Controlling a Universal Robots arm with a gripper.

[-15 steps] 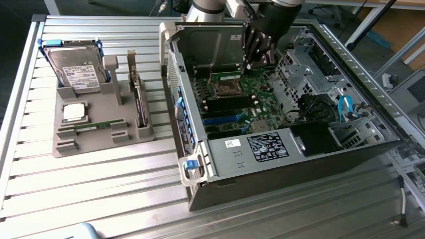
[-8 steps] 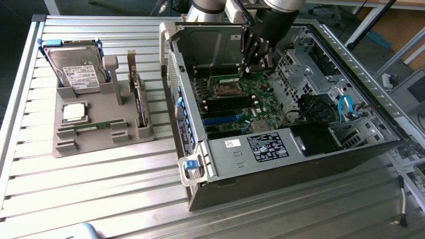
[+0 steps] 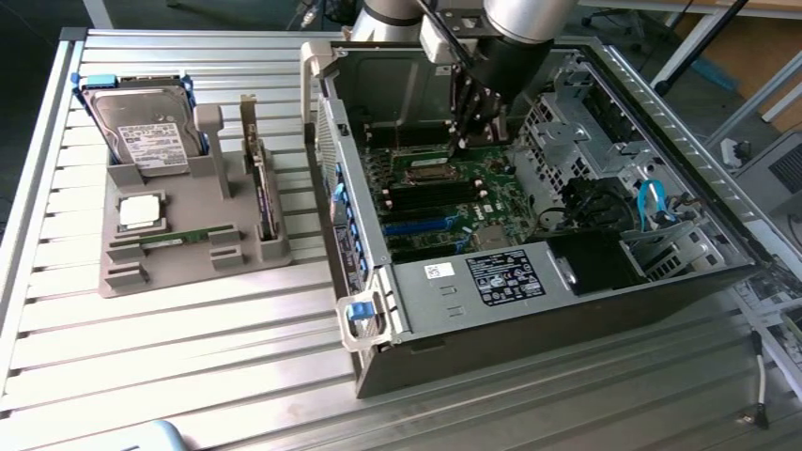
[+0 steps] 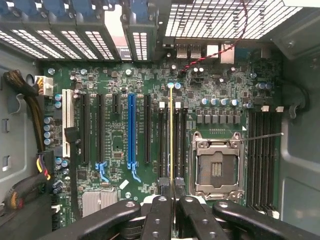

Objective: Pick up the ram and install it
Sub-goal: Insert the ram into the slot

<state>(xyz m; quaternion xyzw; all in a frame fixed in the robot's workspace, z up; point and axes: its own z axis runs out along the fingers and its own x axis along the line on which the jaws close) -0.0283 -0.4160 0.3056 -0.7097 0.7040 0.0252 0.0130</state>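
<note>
The slatted worktop (image 3: 188, 376) carries an open computer case (image 3: 564, 282) at centre-right of the exterior view and a grey tray (image 3: 188, 274) at left. Over the motherboard (image 3: 495, 193), the claw (image 4: 172, 192) is closed on the ram (image 4: 171, 130), held edge-on above the memory slots (image 4: 162, 140) beside the empty processor socket (image 4: 217, 165).

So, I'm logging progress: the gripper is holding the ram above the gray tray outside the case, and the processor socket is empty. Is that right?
Not quite. The gripper holds the ram inside the open case, above the motherboard's memory slots, not above the gray tray; the wrist view shows this. The processor socket is empty, as you said.
</note>
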